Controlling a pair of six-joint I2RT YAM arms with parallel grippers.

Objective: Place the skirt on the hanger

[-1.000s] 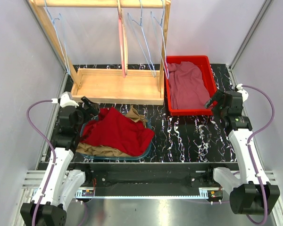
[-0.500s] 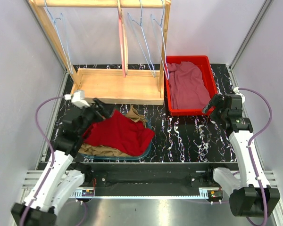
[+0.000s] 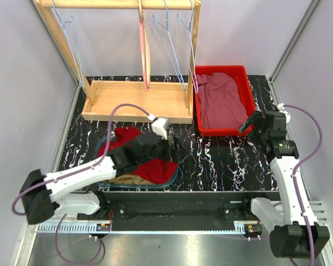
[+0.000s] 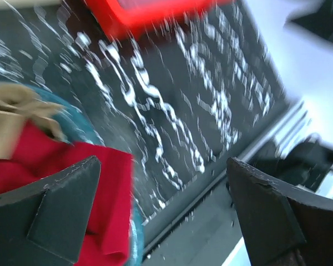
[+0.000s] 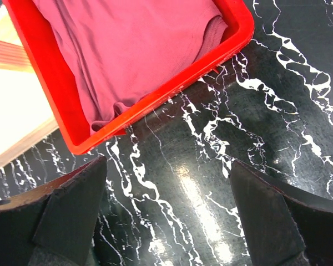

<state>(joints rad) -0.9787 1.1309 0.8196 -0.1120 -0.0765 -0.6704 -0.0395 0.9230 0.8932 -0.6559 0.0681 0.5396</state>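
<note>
The red skirt lies crumpled in the blue basket at the bench's near left. Bare bench runs from the basket to the red bin. Hangers hang at the far edge. The left gripper, spread wide, has swung from the left edge across the basket. The right gripper, spread too, has stayed by the bin.

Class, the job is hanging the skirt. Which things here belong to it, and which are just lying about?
Belongs: red garment, probably the skirt; hangers; wooden rack; open left gripper by that garment.
Lying about: teal basket; tan cloth; red bin; maroon garment inside it.
</note>
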